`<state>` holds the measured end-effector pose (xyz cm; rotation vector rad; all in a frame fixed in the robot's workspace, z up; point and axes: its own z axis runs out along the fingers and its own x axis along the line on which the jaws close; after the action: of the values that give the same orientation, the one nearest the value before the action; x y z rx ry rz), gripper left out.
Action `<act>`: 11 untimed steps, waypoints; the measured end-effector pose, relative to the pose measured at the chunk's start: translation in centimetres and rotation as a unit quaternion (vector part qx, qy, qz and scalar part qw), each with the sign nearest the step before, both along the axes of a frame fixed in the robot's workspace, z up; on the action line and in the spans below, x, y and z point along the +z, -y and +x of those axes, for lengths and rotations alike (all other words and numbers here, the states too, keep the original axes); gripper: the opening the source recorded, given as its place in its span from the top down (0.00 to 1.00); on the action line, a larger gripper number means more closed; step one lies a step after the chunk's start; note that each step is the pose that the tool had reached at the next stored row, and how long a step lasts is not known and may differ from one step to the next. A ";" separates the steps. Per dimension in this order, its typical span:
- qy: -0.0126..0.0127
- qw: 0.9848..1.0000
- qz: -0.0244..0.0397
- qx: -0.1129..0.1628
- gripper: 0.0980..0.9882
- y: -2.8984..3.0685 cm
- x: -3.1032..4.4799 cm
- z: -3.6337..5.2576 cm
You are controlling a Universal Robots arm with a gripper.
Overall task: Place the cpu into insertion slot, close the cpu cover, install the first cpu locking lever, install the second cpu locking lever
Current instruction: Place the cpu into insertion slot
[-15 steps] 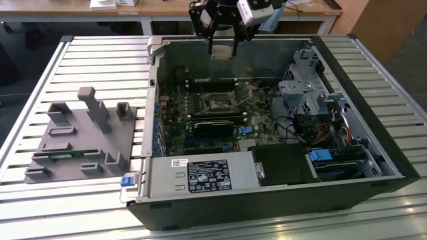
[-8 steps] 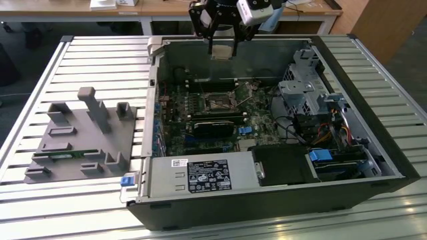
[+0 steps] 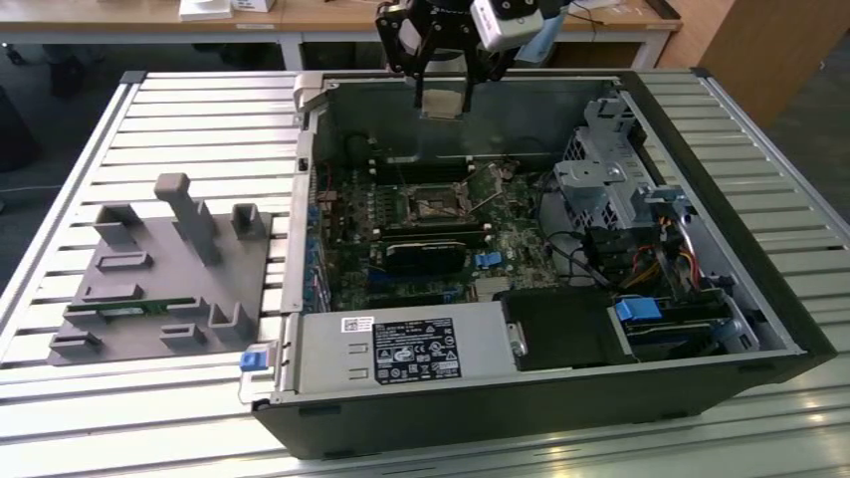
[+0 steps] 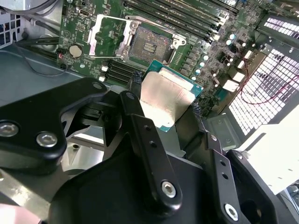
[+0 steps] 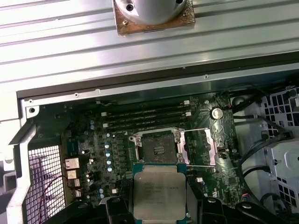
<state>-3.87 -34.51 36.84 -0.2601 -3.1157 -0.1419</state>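
A: Gripper status?

B: Gripper (image 4: 166, 93) is clenched on the cpu (image 4: 163, 105), w/ fingers (image 4: 145, 135) pinching two opposite edges. The chip's silver face shows in both wrist views.

A: Where's the cpu vs. the insertion slot?

B: Up in the air over the green board (image 3: 398, 284), not touching it. In the exterior view it hangs near the case wall opposite the labelled grey box (image 3: 398, 351). The insertion slot (image 4: 149, 46) is apart from the chip, dark centre exposed.

A: Cpu cover?

B: The cpu cover (image 4: 125, 44) is flipped open just beside the slot, w/ board visible thru its cut-out.

A: Anything else?

B: The open pc case (image 3: 531, 398) lies on a slatted metal table (image 3: 199, 100). A grey moulded fixture (image 3: 159, 269) sits near the table's edge at the exterior view's left, apart from the case.
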 end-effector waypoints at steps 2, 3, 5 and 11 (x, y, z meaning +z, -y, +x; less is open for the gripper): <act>0.000 1.000 0.000 -0.001 0.50 0.00 0.00 0.00; 0.000 1.000 0.000 -0.002 0.50 0.00 0.00 0.00; 0.000 1.000 0.000 -0.003 0.50 0.00 0.00 0.00; 0.000 1.000 0.000 -0.007 0.50 0.00 0.00 0.00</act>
<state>-3.87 -34.51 36.84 -0.2822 -3.1144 -0.1421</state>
